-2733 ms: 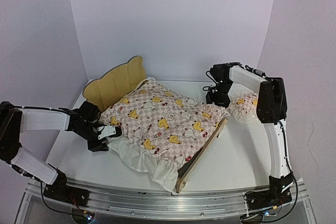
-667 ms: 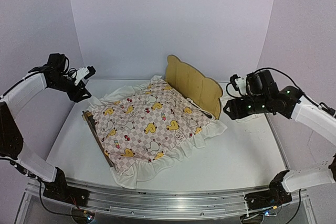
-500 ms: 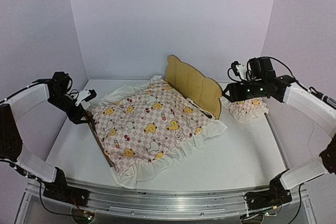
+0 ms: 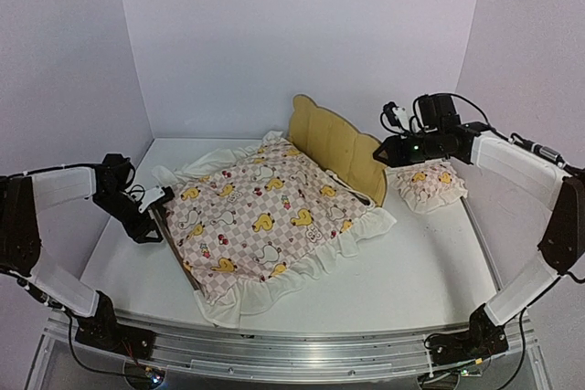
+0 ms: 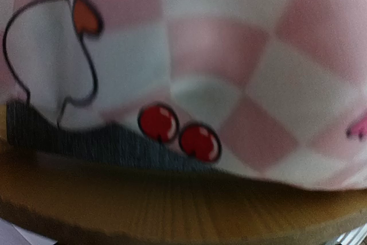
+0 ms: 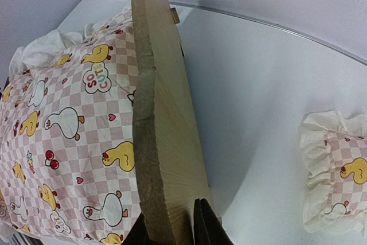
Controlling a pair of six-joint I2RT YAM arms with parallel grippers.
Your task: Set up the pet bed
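Observation:
The pet bed (image 4: 334, 143) stands mid-table, its light-wood bear-ear headboard (image 6: 166, 113) at the back right, its foot rail (image 4: 174, 244) at the left. The pink checked duck quilt (image 4: 265, 216) covers the frame, ruffle hanging over the front. My right gripper (image 4: 386, 151) holds the headboard's right end; in the right wrist view its dark fingers (image 6: 206, 225) press both faces of the board. My left gripper (image 4: 154, 212) sits at the foot rail's far-left corner. The left wrist view shows only the rail (image 5: 172, 205), grey base fabric (image 5: 86, 147) and quilt (image 5: 229, 55), no fingers.
The small matching pillow (image 4: 425, 184) lies on the table right of the headboard, just under my right arm, and appears as the pillow (image 6: 338, 170) in the right wrist view. White walls close in the table at the back and both sides.
My right gripper moved left from above the pillow onto the headboard's end and closed on it. My left gripper dropped down to the foot rail. The bed has turned.

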